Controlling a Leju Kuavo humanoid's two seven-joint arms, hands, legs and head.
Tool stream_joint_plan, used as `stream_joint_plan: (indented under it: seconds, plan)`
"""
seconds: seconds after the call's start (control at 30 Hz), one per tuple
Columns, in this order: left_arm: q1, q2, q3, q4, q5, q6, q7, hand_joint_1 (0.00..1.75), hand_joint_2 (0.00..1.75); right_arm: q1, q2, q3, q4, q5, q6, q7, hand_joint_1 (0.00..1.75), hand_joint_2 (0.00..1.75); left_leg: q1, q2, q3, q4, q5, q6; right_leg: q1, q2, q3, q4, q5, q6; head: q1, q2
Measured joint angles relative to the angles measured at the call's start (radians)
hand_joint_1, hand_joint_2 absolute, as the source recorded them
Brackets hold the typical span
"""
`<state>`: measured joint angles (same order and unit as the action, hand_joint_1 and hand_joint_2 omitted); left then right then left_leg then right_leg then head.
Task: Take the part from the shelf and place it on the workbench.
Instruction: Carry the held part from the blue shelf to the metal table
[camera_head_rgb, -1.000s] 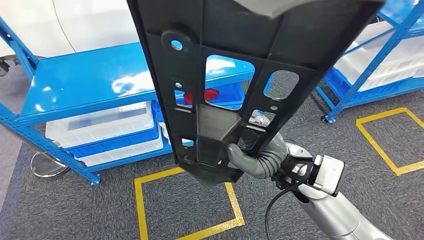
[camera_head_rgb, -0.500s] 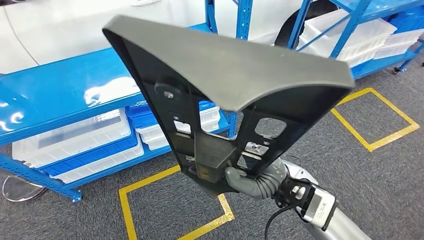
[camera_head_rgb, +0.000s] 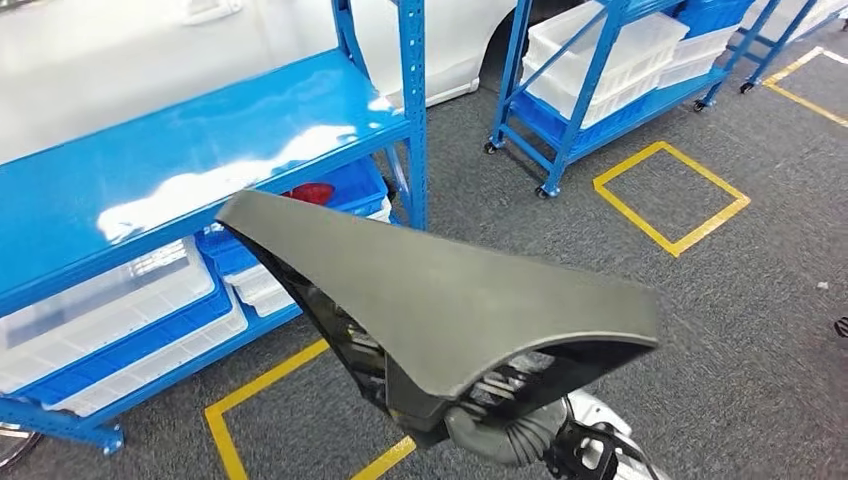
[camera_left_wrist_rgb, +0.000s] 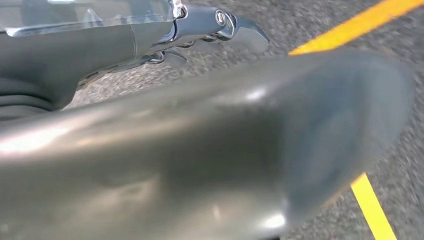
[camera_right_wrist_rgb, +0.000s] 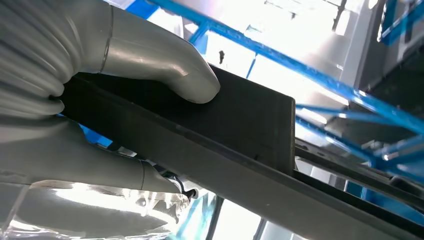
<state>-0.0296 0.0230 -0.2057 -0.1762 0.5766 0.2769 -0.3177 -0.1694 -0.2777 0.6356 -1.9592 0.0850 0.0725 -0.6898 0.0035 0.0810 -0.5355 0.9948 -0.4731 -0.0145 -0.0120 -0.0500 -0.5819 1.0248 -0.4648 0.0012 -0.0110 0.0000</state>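
One long grey-and-black plastic panel part (camera_head_rgb: 440, 300) sits clamped in right hand (camera_head_rgb: 500, 435) fingers (camera_right_wrist_rgb: 165, 65); left hand (camera_left_wrist_rgb: 150, 35) grasp unclear; two blue metal shelves (camera_head_rgb: 200, 150) beyond.

A glossy blue metal shelf (camera_head_rgb: 190, 150) stands on the dark grey carpeted floor (camera_head_rgb: 760, 330), with white plastic bins (camera_head_rgb: 120, 320) on its lower tier (stacked on blue trays). Yellow tape squares (camera_head_rgb: 670, 195) mark the floor.

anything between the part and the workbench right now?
Can't tell: no workbench is in view. The right hand holds the part above grey carpet, beside a blue shelf.
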Motion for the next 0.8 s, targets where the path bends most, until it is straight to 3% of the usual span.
stream_joint_plan:
  seconds: [0.07, 0.13, 0.2, 0.27, 0.3, 0.33, 0.37, 0.4, 0.47, 0.53, 0.6, 0.67, 0.73, 0.8]
  plan:
    - [-0.004, 0.003, -0.001, 0.000, -0.006, -0.013, -0.002, 0.00, 0.00, 0.006, 0.014, -0.001, -0.007, 0.009, -0.001, 0.017, 1.75, 1.75, 0.000, 0.013, 0.004, 0.001, -0.003, -0.012, 0.001, 0.019, -0.003, 0.001, 0.004, -0.013, 0.000, 0.000]
    - [-0.008, 0.006, -0.006, 0.000, -0.014, -0.026, -0.002, 0.00, 0.00, 0.005, 0.033, -0.002, -0.018, 0.019, -0.002, 0.050, 1.75, 1.75, 0.005, -0.008, -0.004, 0.024, -0.025, -0.024, -0.001, 0.034, -0.005, -0.004, 0.011, -0.025, 0.000, 0.000]
    - [-0.010, 0.011, -0.013, 0.000, -0.022, -0.037, -0.001, 0.00, 0.00, 0.001, 0.055, -0.003, -0.031, 0.029, -0.004, 0.082, 1.75, 1.75, 0.008, -0.052, -0.045, 0.122, -0.089, -0.032, -0.002, 0.050, -0.010, -0.007, 0.017, -0.034, -0.001, 0.000]
    - [-0.010, 0.017, -0.020, 0.000, -0.026, -0.045, 0.002, 0.00, 0.00, -0.002, 0.070, -0.004, -0.041, 0.033, -0.006, 0.100, 1.75, 1.75, 0.009, -0.069, -0.102, 0.254, -0.150, -0.036, 0.000, 0.068, -0.014, -0.006, 0.021, -0.038, -0.001, 0.000]
    - [-0.010, 0.019, -0.022, 0.000, -0.027, -0.048, 0.004, 0.00, 0.00, -0.002, 0.074, -0.004, -0.044, 0.034, -0.007, 0.105, 1.75, 1.75, 0.009, -0.071, -0.116, 0.289, -0.156, -0.035, 0.002, 0.079, -0.015, -0.005, 0.021, -0.039, -0.001, 0.000]
    - [-0.010, 0.021, -0.024, 0.000, -0.029, -0.050, 0.005, 0.00, 0.00, -0.002, 0.076, -0.005, -0.046, 0.034, -0.007, 0.108, 1.75, 1.75, 0.009, -0.073, -0.112, 0.283, -0.141, -0.033, 0.003, 0.090, -0.016, -0.004, 0.022, -0.039, -0.001, 0.000]
    - [-0.010, 0.023, -0.024, 0.000, -0.029, -0.054, 0.006, 0.00, 0.00, -0.004, 0.077, -0.006, -0.047, 0.030, -0.007, 0.108, 1.75, 1.75, 0.009, -0.077, -0.090, 0.239, -0.109, -0.028, 0.003, 0.102, -0.015, -0.003, 0.023, -0.038, -0.001, 0.000]
    - [-0.009, 0.025, -0.025, 0.000, -0.029, -0.059, 0.006, 0.00, 0.00, -0.009, 0.077, -0.008, -0.048, 0.024, -0.007, 0.108, 1.75, 1.75, 0.008, -0.090, -0.056, 0.167, -0.069, -0.022, 0.004, 0.114, -0.014, -0.002, 0.024, -0.037, -0.001, 0.000]
    - [-0.010, 0.032, -0.025, 0.000, -0.028, -0.068, 0.005, 0.00, 0.00, -0.025, 0.077, -0.016, -0.049, 0.007, -0.008, 0.104, 1.75, 1.75, 0.009, -0.133, 0.002, 0.041, -0.022, -0.010, 0.005, 0.135, -0.016, -0.002, 0.028, -0.030, 0.000, 0.000]
    - [-0.012, 0.039, -0.025, 0.000, -0.028, -0.073, 0.003, 0.00, 0.00, -0.040, 0.077, -0.024, -0.049, -0.007, -0.010, 0.100, 1.75, 1.75, 0.007, -0.153, 0.018, 0.001, -0.018, -0.003, 0.001, 0.153, -0.022, -0.004, 0.035, -0.018, 0.000, 0.000]
    - [-0.016, 0.044, -0.025, 0.000, -0.028, -0.076, -0.001, 0.00, 0.00, -0.047, 0.075, -0.030, -0.049, -0.021, -0.012, 0.096, 1.75, 1.75, 0.007, -0.133, 0.020, -0.010, -0.009, 0.002, -0.002, 0.166, -0.027, -0.007, 0.042, -0.004, -0.001, 0.000]
    - [-0.016, 0.047, -0.025, 0.000, -0.027, -0.079, -0.007, 0.00, 0.00, -0.062, 0.070, -0.038, -0.049, -0.047, -0.013, 0.090, 1.75, 1.75, 0.010, -0.107, 0.024, -0.027, 0.004, 0.014, 0.002, 0.133, -0.048, 0.030, 0.015, 0.003, 0.002, 0.000]
    - [-0.014, 0.050, -0.025, 0.000, -0.025, -0.080, -0.011, 0.00, 0.00, -0.086, 0.063, -0.049, -0.049, -0.079, -0.013, 0.089, 1.75, 1.75, 0.008, -0.081, 0.022, -0.033, 0.010, 0.021, 0.005, 0.079, -0.103, 0.145, -0.050, 0.006, 0.004, 0.000]
    - [-0.011, 0.055, -0.025, 0.000, -0.021, -0.078, -0.014, 0.00, 0.00, -0.103, 0.055, -0.057, -0.048, -0.109, -0.007, 0.094, 1.75, 1.75, 0.005, -0.056, 0.015, -0.028, 0.010, 0.021, 0.003, 0.061, -0.154, 0.261, -0.095, 0.010, 0.005, 0.000]
